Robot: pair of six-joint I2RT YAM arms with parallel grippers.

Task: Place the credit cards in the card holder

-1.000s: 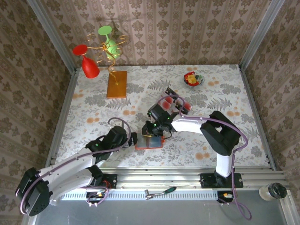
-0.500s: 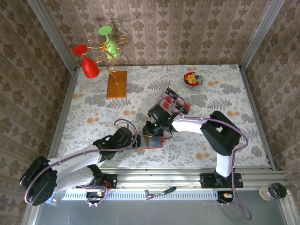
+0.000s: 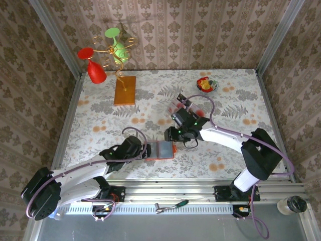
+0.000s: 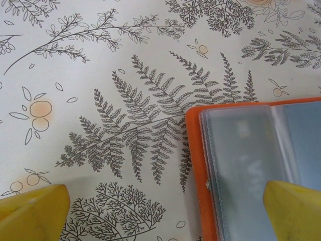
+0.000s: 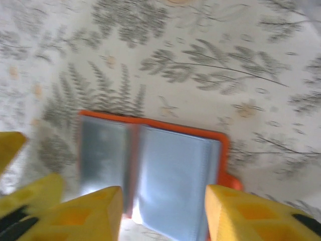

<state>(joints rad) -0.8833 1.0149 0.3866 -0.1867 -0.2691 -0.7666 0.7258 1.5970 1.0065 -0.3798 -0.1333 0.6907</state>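
The card holder (image 3: 159, 149) lies open on the floral tablecloth, orange outside with grey-blue sleeves (image 5: 170, 170) facing up. My left gripper (image 3: 143, 150) sits low at its left edge, jaws wide open, one yellow fingertip (image 4: 293, 208) over the sleeves and the orange rim (image 4: 195, 150) between the tips (image 4: 163, 216). My right gripper (image 3: 170, 135) hovers just behind the holder, open with nothing between its fingers (image 5: 163, 211). The credit cards (image 3: 202, 112) show as red patches by the clear tray (image 3: 176, 102), partly hidden by the right arm.
A wooden board (image 3: 125, 90) carrying a wire stand with a red and a green glass stands at the back left. A small bowl (image 3: 206, 85) of colourful items sits at the back right. Metal rails border the table.
The right gripper has lifted off the card holder, drawn back to the right and opened. The left gripper had moved in to the holder's left edge and now stays there.
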